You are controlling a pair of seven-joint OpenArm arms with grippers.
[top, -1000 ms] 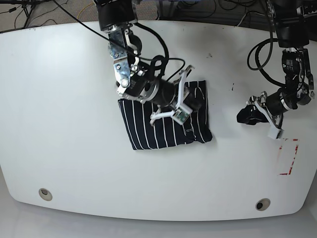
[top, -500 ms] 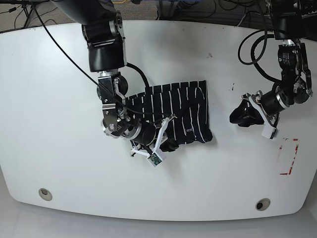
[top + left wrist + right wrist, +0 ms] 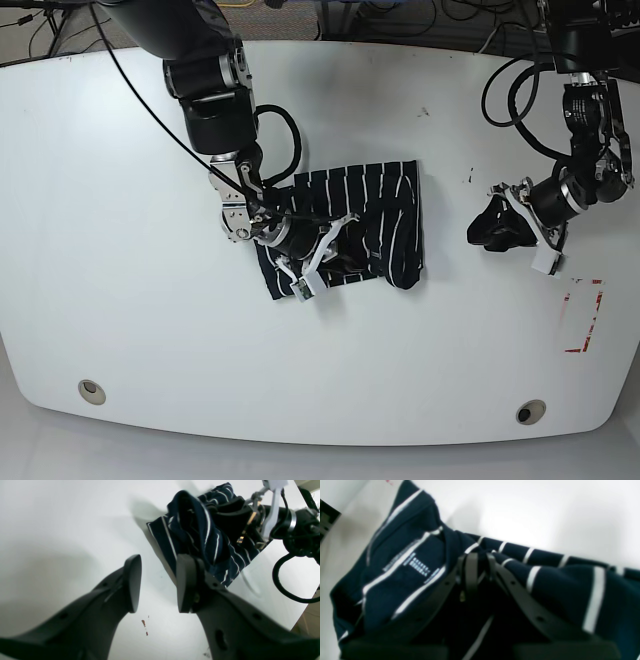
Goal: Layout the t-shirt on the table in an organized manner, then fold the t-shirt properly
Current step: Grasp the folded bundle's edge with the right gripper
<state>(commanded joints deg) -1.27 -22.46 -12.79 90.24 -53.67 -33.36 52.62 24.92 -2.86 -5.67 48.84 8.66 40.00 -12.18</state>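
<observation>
T-shirt (image 3: 375,215) and table (image 3: 120,300) fill most of what I can see from here: the white tabletop spreads wide with rounded corners, and the dark navy shirt with thin white stripes lies bunched a little above its middle, folded into a rough block with one edge lifted and rumpled. The right arm reaches down from the far side, and its right gripper (image 3: 335,258) sits on the shirt's near-left part, fingers clenched on a pinch of the striped cloth; the right wrist view shows the two dark fingers (image 3: 472,572) drawn nearly together with fabric caught between them and the cloth draped up on both sides. The left gripper (image 3: 500,230) hangs well off to the shirt's other side over bare table, touching nothing, its two black fingers (image 3: 132,580) spread apart with only white tabletop between them; in its wrist view the heaped shirt lies just beyond its fingertips. A red-and-white tape rectangle (image 3: 583,316) marks the table near that arm. Two round metal grommets (image 3: 91,390) sit near the front edge. A few small dark specks (image 3: 468,177) dot the surface between shirt and left gripper.
</observation>
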